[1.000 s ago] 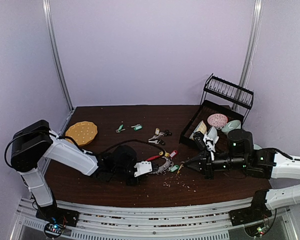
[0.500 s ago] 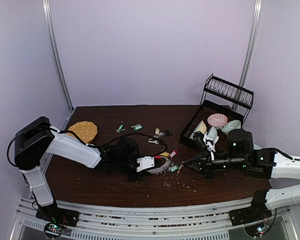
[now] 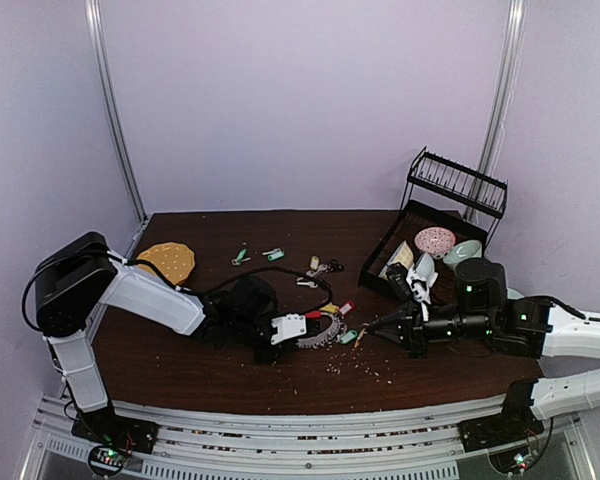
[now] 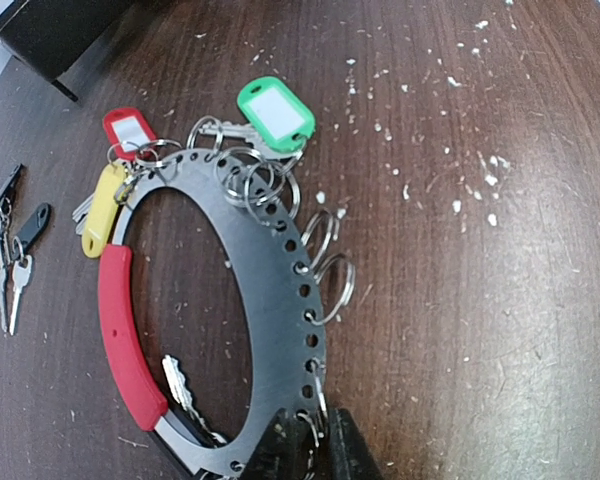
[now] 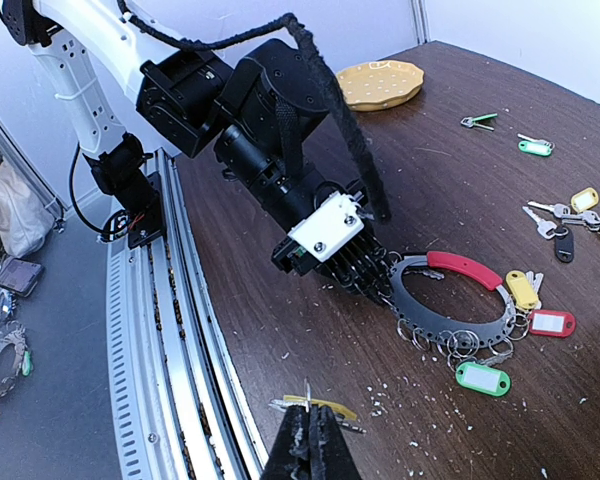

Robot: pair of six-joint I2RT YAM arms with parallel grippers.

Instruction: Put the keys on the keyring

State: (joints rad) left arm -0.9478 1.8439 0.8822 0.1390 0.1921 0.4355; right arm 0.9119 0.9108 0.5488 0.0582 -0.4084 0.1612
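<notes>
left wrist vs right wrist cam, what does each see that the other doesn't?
Only left wrist: the black tray corner. Only right wrist: the left arm, the yellow disc, loose green keys at the back, the rail, and the right hand pinching a yellow-tagged key. Both: the keyring gripped at its metal band by the left hand, with its green tag, red tag and yellow tag, and loose keys beside it.

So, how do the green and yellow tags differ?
The green tag is broad with a white label; the yellow tag is slim, no label showing. The green tag lies beside the metal part of the keyring; the yellow tag, at its red arc's end. Both hang on small rings.
</notes>
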